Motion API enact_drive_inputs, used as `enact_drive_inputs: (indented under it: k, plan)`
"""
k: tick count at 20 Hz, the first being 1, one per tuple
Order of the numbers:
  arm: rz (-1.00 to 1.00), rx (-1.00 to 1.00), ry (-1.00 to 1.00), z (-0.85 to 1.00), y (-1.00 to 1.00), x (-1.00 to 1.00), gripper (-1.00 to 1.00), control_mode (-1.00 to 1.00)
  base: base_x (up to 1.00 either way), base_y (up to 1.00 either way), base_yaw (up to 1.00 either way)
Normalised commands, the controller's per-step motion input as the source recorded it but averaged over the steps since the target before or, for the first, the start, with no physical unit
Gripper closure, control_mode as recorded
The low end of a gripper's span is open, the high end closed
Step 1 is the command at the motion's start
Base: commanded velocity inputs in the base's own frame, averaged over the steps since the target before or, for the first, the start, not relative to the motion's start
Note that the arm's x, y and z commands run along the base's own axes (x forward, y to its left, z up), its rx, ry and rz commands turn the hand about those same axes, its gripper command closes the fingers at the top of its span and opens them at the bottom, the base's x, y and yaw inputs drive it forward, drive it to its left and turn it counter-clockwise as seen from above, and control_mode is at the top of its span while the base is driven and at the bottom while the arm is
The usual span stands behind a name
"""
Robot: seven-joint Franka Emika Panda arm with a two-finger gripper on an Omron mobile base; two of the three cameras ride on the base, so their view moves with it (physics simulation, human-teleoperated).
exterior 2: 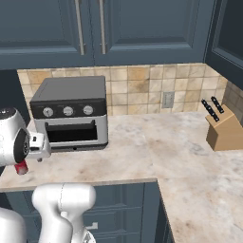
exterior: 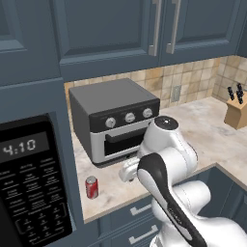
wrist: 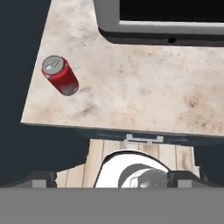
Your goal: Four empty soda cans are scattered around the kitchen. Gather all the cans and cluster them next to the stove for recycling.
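One red can [exterior: 91, 187] with a silvery top stands upright on the beige stone counter [exterior: 212, 135], near its front left corner and in front of the toaster oven. In the right base view the can [exterior 2: 21, 167] peeks out below my white hand. From the hand view the can [wrist: 60, 75] sits at the upper left, well away from my gripper [wrist: 113, 178]. The gripper hangs above the counter's front edge, to the right of the can. Its fingertips [wrist: 43, 178] stand wide apart, open, with nothing between them. The stove is out of view.
A black and silver toaster oven [exterior: 113, 118] stands at the back of the counter, close behind the can. A black microwave [exterior: 29, 183] sits in the tall cabinet to the left. A wooden knife block [exterior 2: 223, 128] is far right. Drawers [exterior: 140, 210] run below the counter.
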Motion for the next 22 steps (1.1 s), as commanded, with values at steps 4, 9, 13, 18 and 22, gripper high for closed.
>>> enact_drive_inputs:
  k: [4, 9, 13, 18, 22]
  plan:
    - [0.08, -0.01, -0.07, 0.00, 0.42, 0.00, -1.00, -1.00, 0.00, 0.00, 0.00]
    - [0.00, 0.00, -0.14, 0.00, 0.50, 0.30, -1.00, -1.00, 0.00, 0.00, 0.00]
    - [0.00, 0.00, -0.09, -0.16, 0.32, 0.67, -1.00, -1.00, 0.00, 0.00, 0.00]
    - [0.00, 0.03, -0.01, -0.11, 0.35, 0.44, -1.00, -1.00, 0.00, 0.00, 0.00]
    - [0.12, 0.04, 0.02, 0.00, 0.26, 0.07, -1.00, -1.00, 0.00, 0.00, 0.00]
